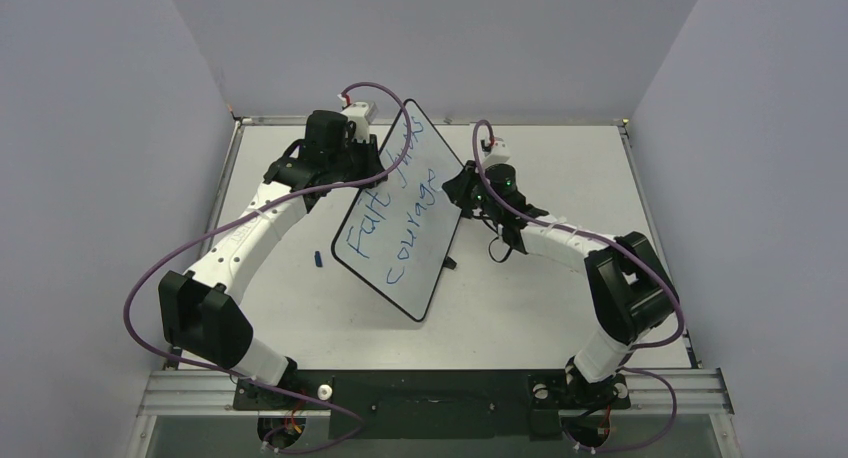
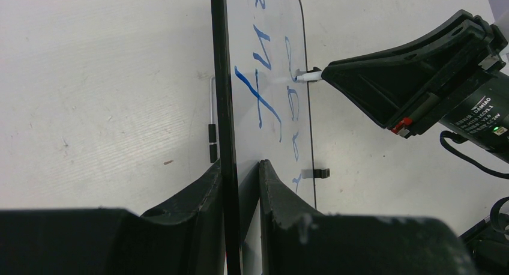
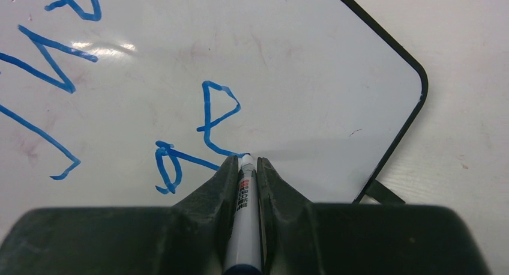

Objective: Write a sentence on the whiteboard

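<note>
Top external view: the whiteboard (image 1: 418, 278) sits in the middle of the frame above the table (image 1: 560, 298). It is tipped up on edge and runs diagonally from upper right to lower centre. The sentence (image 1: 395, 203) covers its face in two lines of blue handwriting. The upper line begins with "Fait", followed by a word too cramped to read, and the lower line reads "courage".

The left gripper (image 1: 362, 170) meets the board's left edge in the upper centre of the frame. The left wrist view shows the thin black frame seen edge-on, running straight down between the two fingers, which are pinched onto it with no gap to spare.

The right gripper (image 3: 244, 162) comes in from the right side of the board. Its jaws are nearly closed around a marker (image 3: 243, 221), which lies along the slot between them. The white tip pokes out past the fingertips and touches the board at the foot of the last blue "e".

The board's rounded corner is at the upper right of the right wrist view, with one small black tab (image 3: 384, 192) jutting out just below it.

On the table left of the board, a small blue piece (image 1: 317, 259) lies apart from everything else.
</note>
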Robot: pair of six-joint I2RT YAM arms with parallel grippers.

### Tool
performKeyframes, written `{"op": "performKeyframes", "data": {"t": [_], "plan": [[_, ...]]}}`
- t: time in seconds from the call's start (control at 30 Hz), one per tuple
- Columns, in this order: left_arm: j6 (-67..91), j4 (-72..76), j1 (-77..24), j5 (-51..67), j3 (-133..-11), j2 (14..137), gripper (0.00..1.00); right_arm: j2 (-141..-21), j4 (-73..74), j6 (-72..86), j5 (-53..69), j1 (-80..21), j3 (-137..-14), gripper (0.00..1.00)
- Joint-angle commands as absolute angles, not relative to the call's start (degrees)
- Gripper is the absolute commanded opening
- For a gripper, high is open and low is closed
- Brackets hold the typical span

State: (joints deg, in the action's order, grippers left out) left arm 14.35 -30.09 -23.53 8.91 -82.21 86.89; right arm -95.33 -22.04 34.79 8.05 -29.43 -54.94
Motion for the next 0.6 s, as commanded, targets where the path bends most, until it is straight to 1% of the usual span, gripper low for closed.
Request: {"op": "performKeyframes", "data": {"t": [0.0, 0.3, 0.57], "plan": [[8.4, -26.5, -23.3, 4.6, -83.6, 84.8, 0.0, -96.5, -22.7, 34.6, 9.1, -28.3, -55.5, 0.0], [8.4, -26.5, -23.3, 4.5, -83.6, 84.9, 0.0, -99.0, -22.4, 35.1, 9.7, -26.5, -59.0, 0.0], [8.4, -26.5, -23.4, 4.6, -83.6, 85.2, 0.0, -102.0, -21.4, 35.2, 10.4, -25.6, -64.8, 0.0]]}}
